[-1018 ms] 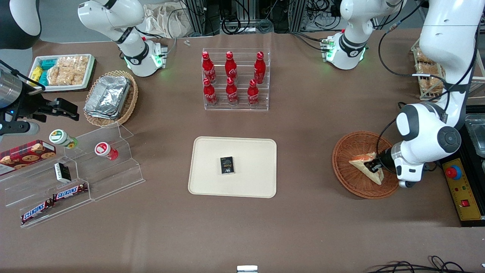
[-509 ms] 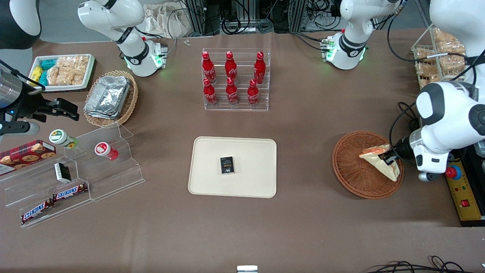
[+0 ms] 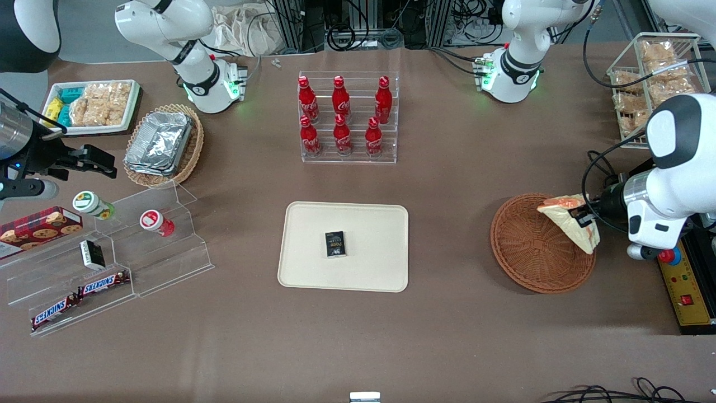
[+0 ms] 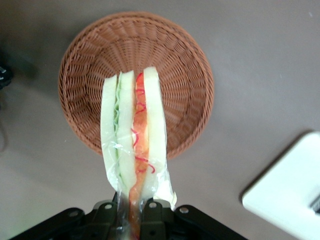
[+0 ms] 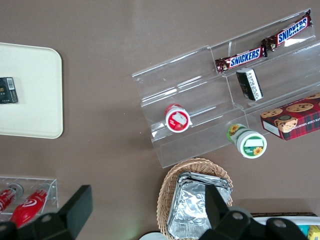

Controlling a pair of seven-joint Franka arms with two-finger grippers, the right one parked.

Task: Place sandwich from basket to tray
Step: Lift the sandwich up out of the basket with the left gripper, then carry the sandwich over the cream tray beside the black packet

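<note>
My left gripper (image 3: 582,218) is shut on the sandwich (image 3: 571,225), a white-bread wedge in clear wrap with red and green filling, and holds it lifted above the rim of the round orange-brown basket (image 3: 528,246) at the working arm's end of the table. In the left wrist view the sandwich (image 4: 132,135) hangs edge-on from the gripper (image 4: 131,214), with the empty basket (image 4: 190,80) below it. The cream-beige tray (image 3: 369,229) lies flat at the table's middle; a corner of the tray (image 4: 290,195) shows in the wrist view.
A small black box (image 3: 335,244) lies on the tray. A clear rack of red bottles (image 3: 347,117) stands farther from the front camera than the tray. A yellow control box (image 3: 685,285) and a wire rack of snacks (image 3: 654,73) stand by the working arm.
The gripper has lifted the sandwich out of the basket's bowl, raising it and carrying it toward the basket's rim and farther from the front camera. The basket now lies empty.
</note>
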